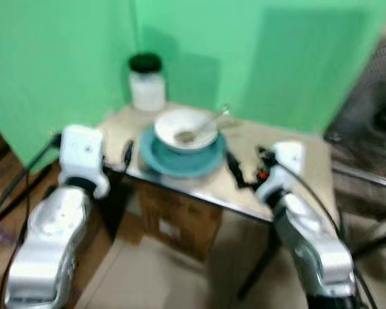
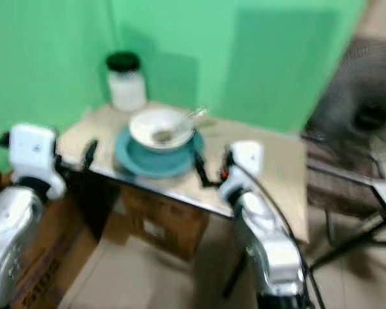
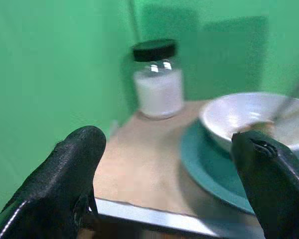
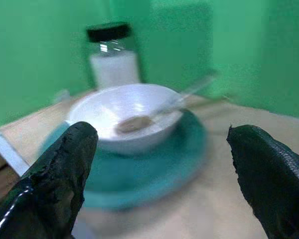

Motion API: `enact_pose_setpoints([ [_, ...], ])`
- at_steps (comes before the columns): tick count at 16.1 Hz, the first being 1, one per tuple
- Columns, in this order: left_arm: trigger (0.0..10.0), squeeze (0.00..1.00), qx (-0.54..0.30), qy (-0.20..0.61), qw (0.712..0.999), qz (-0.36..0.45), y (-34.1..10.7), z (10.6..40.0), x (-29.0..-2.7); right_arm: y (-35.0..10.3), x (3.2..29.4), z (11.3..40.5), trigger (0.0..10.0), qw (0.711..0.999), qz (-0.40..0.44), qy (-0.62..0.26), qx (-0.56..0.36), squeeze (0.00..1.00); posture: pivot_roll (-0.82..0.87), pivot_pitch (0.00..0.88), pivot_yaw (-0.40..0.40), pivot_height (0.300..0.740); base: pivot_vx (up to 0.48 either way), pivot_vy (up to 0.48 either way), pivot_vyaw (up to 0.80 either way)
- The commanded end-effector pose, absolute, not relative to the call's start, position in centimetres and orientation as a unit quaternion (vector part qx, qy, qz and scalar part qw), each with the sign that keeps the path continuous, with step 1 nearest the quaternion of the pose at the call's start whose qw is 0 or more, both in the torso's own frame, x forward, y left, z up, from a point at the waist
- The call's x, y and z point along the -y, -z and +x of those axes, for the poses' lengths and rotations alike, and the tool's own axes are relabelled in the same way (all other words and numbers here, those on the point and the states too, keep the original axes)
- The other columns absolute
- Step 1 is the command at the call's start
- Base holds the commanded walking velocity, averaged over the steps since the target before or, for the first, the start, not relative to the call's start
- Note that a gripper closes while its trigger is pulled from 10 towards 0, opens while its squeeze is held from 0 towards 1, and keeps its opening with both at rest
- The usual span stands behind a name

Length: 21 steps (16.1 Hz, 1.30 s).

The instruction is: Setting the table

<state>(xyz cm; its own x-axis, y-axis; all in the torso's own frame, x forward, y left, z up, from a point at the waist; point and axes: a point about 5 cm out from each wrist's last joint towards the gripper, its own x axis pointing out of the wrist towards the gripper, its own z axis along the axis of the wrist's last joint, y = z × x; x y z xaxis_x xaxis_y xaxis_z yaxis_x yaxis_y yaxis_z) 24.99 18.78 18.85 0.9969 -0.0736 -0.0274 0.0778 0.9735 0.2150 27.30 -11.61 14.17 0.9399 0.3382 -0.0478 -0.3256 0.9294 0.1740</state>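
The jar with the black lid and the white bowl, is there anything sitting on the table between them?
No. In the left wrist view, bare beige tabletop runs from the jar to the teal plate under the bowl.

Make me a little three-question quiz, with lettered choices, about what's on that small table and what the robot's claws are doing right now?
1. Where does the white bowl sit?
A. On the teal plate
B. On the floor
C. On top of the jar

2. What colour is the lid of the jar?
A. Red
B. Black
C. White

3. How do the fingers of the left gripper and the right gripper stand?
A. Both clamped on the bowl
B. One holds the spoon
C. Both spread open, holding nothing

Answers: 1 A, the bowl rests in the middle of the plate on the table. 2 B, the jar of white stuff has a black cap. 3 C, each wrist view shows two black fingers wide apart with nothing between; the spoon lies in the bowl.
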Motion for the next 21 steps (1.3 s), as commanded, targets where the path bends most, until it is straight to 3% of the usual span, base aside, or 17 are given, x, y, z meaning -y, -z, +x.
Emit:
enact_pose_setpoints([
  [1, 10.0, 0.00, -0.005, 0.049, 0.993, 0.111, -19.1, 24.9, -18.2, -14.6, 12.5, 27.4, 10.0, 0.984, 0.078, -0.157, -0.027, 0.00, 0.04, 0.018, -0.012, 0.740, 0.394, 0.000, 0.80],
  [12, 10.0, 0.00, -0.012, 0.070, 0.990, 0.118, -18.7, 24.9, -17.7, -15.5, 13.6, 28.0, 10.0, 0.984, 0.093, -0.150, -0.008, 0.00, 0.03, 0.014, -0.019, 0.740, 0.374, 0.000, 0.07],
  [21, 10.0, 0.00, -0.033, 0.239, 0.961, 0.132, -18.2, 24.5, -15.8, -20.3, 16.8, 30.2, 10.0, 0.941, -0.108, -0.321, 0.002, 0.00, -0.01, 0.000, -0.023, 0.740, 0.032, 0.000, 0.00],
])
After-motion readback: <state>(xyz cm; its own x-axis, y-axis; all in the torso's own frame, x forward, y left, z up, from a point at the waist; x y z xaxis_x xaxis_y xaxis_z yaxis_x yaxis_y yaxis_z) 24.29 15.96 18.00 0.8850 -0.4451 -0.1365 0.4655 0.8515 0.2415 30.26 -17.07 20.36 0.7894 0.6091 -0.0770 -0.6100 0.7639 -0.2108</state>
